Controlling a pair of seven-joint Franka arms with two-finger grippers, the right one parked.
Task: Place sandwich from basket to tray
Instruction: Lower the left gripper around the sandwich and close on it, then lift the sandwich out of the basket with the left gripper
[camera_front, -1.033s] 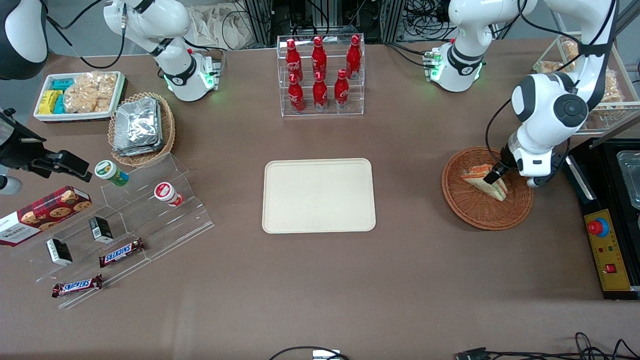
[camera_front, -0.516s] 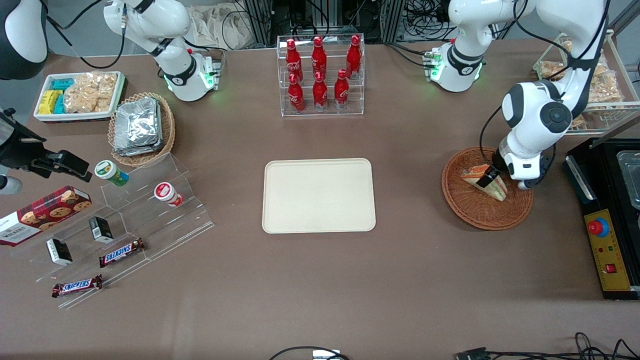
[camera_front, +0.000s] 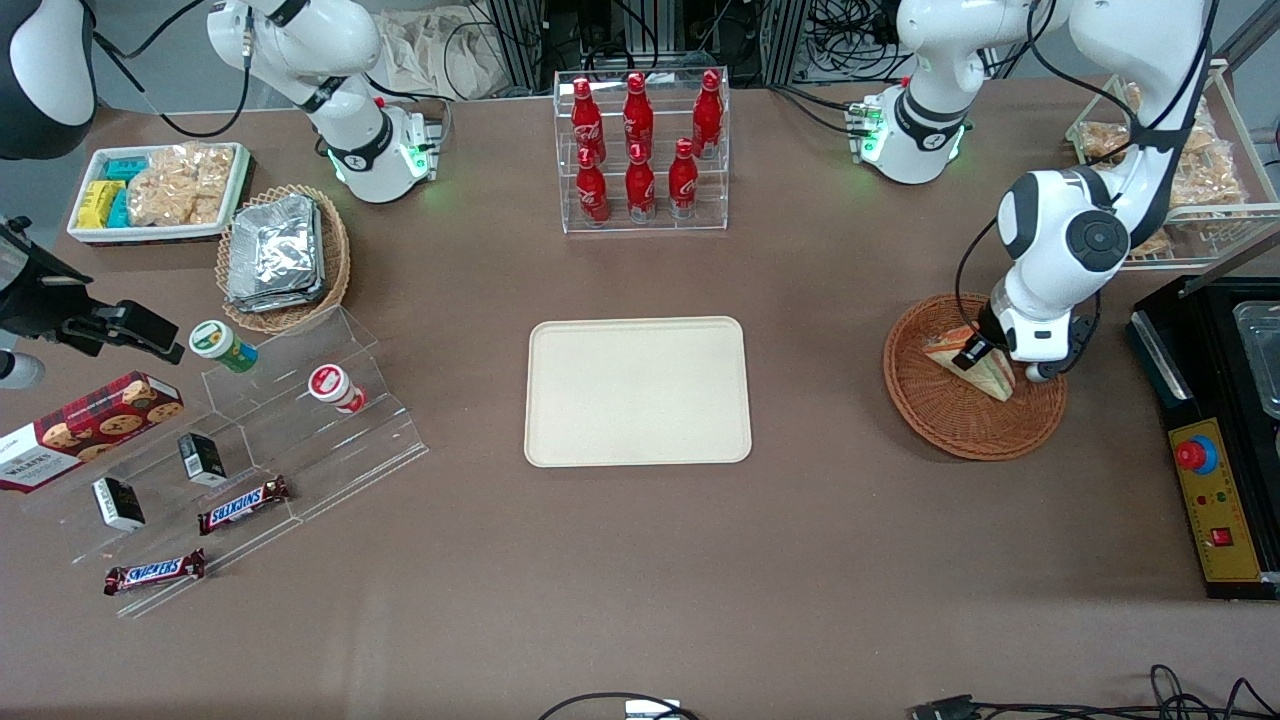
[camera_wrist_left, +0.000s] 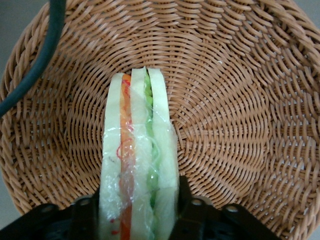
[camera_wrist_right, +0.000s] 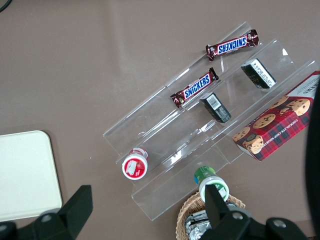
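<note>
Brown table (camera_front: 640, 560), crowded with snacks toward the parked arm's end, bare in the middle apart from the tray (camera_front: 638, 392). Near the working arm's end, midway between the table's front and back edges: the basket (camera_front: 950, 425), with the sandwich (camera_front: 993, 378) lying inside, tip pointing at the front edge.

Compared with a second ago, only a small change, but a telling one. Arm swung a little inward over the basket, toward the tray, elbow pulled closer to the table's middle. Gripper (camera_front: 972, 352) dropped almost straight down toward the wedge and now sits low on top of it. Sandwich itself unmoved, resting in the same spot on the weave.

From the wrist camera: fingers (camera_wrist_left: 86, 212) flank the wedge, one against each outer slice of bread, touching the clear wrap on both sides with no gap showing. Looks like a grip closed on the sandwich, or at least the squeeze just finished.

For the task: approach and alignment apparently done, grasp in place, lift not yet begun. Tray empty and well apart from the basket, so carry and release both remain. Soft bread and slick wrap call for a gentle, straight lift, to avoid a slip or a crushed slice.
</note>
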